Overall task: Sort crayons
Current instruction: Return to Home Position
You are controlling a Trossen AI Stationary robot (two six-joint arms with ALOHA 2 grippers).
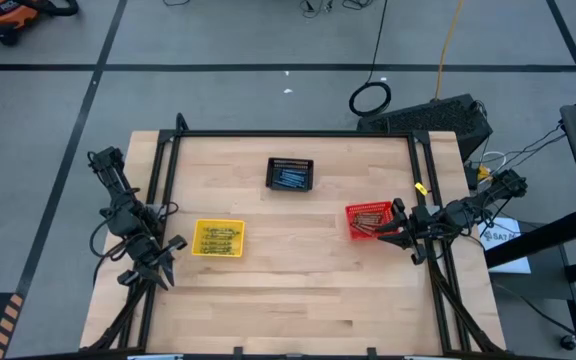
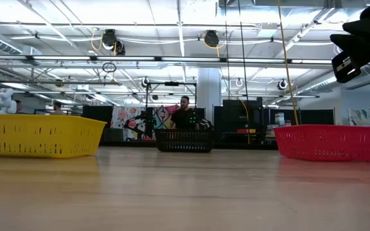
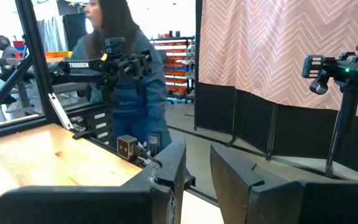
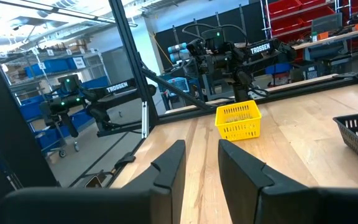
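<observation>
Sorted state: thin, light, stiff wax sticks lie in baskets on the pale wooden bench [image 1: 298, 290], with yellow-olive crayons [image 1: 218, 238] in the yellow mesh basket [image 1: 197, 240], blue-grey crayons [image 1: 290, 179] in the black mesh basket [image 1: 290, 161] and brown-red crayons [image 1: 368, 218] in the red mesh basket [image 1: 349, 224]. Such sticks probably roll when nudged and snap under hard pinching, so a mid-length hold suits them. The left gripper [image 1: 168, 262], beside the yellow mesh basket, and the right gripper [image 1: 396, 222], at the red mesh basket's outer side, show parted, empty fingers. The bench centre offers open room, bounded by black frame rails [image 1: 298, 133].
</observation>
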